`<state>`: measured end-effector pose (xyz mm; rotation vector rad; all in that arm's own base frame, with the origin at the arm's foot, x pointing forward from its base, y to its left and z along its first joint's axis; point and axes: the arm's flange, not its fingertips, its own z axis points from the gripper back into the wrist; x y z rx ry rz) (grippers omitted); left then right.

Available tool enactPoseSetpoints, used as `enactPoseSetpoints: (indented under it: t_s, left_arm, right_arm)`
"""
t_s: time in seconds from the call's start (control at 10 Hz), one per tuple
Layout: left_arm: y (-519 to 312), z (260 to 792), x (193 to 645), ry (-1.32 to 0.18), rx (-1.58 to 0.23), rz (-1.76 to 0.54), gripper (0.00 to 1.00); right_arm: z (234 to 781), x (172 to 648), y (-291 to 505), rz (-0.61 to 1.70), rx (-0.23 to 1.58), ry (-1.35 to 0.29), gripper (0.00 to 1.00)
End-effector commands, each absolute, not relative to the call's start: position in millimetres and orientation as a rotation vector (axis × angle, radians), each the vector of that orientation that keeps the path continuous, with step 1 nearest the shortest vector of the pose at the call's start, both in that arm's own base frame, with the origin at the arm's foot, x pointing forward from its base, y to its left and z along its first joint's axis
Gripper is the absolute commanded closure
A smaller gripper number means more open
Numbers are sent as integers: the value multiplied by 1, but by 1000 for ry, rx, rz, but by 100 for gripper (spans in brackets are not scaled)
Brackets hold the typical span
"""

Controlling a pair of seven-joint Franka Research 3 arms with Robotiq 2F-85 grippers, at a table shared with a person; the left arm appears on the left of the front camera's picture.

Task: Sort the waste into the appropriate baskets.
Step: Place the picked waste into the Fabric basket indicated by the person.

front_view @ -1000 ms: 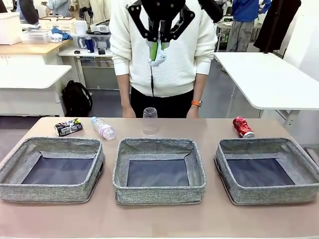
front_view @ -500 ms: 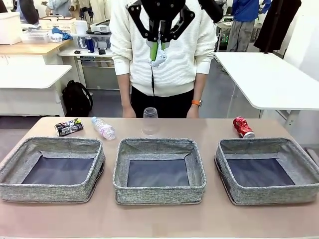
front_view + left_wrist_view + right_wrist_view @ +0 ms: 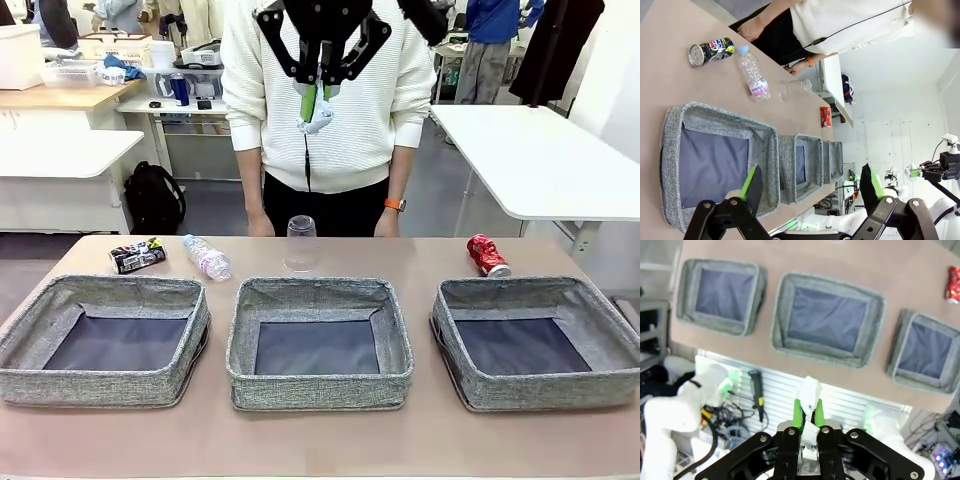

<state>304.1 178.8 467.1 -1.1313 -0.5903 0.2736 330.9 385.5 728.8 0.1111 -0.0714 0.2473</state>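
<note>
My right gripper (image 3: 318,100) hangs high over the table's near edge, in front of the person, shut on a crumpled white paper ball (image 3: 318,118). From its wrist camera the paper ball (image 3: 809,389) sits between the green pads, with the middle basket (image 3: 830,284) far below. Three grey baskets stand in a row: left (image 3: 100,385), middle (image 3: 320,385), right (image 3: 540,392). Behind them lie a black can (image 3: 137,255), a clear bottle (image 3: 207,257), an upside-down clear cup (image 3: 301,243) and a red can (image 3: 487,255). My left gripper (image 3: 810,185) is open and holds nothing, near the left basket (image 3: 765,150).
The person stands at the far edge with both hands (image 3: 388,225) by the table, close behind the cup. A white table (image 3: 540,160) stands at the back right. Bare tabletop (image 3: 320,440) runs along the near edge in front of the baskets.
</note>
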Motion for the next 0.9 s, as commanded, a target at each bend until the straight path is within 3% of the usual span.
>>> enactPoseSetpoints:
  t_s: [0.0, 0.8]
  left_arm:
    - [178, 468, 304, -612, -1141, 257, 0]
    - [178, 468, 304, -612, -1141, 257, 0]
  right_arm:
    - [728, 329, 383, 263, 116, -65, 91]
    - [728, 329, 383, 263, 116, -65, 91]
